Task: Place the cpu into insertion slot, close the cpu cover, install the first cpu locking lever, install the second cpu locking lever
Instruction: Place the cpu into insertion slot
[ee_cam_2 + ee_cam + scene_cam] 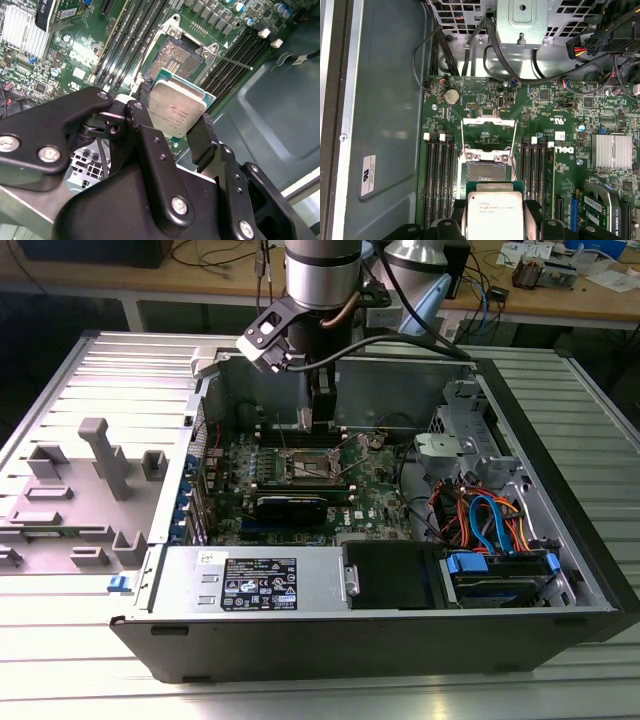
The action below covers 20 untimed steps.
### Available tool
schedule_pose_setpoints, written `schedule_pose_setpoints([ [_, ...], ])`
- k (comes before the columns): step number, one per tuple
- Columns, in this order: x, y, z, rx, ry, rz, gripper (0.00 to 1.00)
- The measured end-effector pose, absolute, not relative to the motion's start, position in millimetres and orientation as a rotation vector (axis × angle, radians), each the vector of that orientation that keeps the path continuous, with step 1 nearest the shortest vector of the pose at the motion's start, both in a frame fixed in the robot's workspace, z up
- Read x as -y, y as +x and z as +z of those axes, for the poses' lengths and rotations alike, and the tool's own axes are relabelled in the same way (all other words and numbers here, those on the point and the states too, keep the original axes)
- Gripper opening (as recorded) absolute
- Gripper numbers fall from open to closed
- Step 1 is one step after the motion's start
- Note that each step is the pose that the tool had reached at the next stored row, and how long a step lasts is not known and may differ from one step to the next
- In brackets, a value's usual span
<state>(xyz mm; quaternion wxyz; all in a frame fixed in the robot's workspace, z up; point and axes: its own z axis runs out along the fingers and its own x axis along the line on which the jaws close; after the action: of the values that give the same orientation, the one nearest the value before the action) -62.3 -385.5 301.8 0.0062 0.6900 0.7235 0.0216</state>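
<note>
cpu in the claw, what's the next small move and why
Probably lower the cpu slowly and level toward the insertion slot. The claw grips it by two opposite edges, clear of the slot. The slot is bare with its contacts showing, and the cpu cover stands open, so nothing seems to block the descent.

Claw [172, 116] grips cpu [177, 106] by opposite edges; insertion slot [176, 56] nearby, uncovered, in green board [75, 70].

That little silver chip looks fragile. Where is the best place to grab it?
By two opposite edges, coming from the metal-top side, as the fingers pinch the cpu now. It is thin and flat, so this leaves the face toward the insertion slot free.
</note>
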Motion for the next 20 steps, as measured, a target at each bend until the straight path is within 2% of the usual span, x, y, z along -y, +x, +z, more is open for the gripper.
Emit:
schedule_pose_setpoints([
  [20, 385.5, -62.3, 295.6, -2.26, 2.155, 0.076, 0.54],
])
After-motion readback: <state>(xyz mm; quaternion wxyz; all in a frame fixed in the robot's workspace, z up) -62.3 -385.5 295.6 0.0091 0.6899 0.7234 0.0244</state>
